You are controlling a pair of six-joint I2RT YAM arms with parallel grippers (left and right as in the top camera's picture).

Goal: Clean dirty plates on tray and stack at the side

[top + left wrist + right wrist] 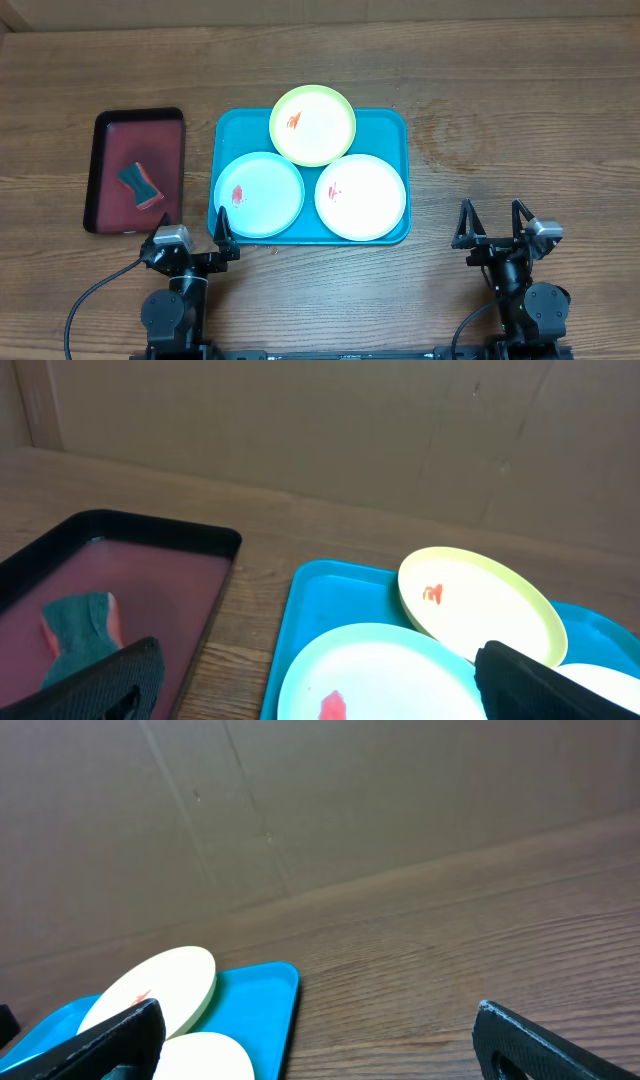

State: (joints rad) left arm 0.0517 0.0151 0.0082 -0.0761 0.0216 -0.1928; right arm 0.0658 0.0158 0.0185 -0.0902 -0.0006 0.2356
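Observation:
The turquoise tray point(390, 125) holds three plates. The yellow-green plate point(313, 125) is at the back and rests partly on the other two, with a red smear. The light blue plate point(259, 194) is front left with a red smear. The white plate point(361, 196) is front right with a faint red smear. My left gripper point(195, 232) is open and empty at the tray's front left corner. My right gripper point(493, 222) is open and empty, right of the tray. The left wrist view shows the tray point(325, 592), the light blue plate point(385, 670) and the yellow-green plate point(480, 600).
A dark red tray point(110, 150) stands left of the turquoise tray and holds a green and red sponge point(139, 183); it also shows in the left wrist view point(150, 575). A brown cardboard wall stands behind the wooden table point(520, 120).

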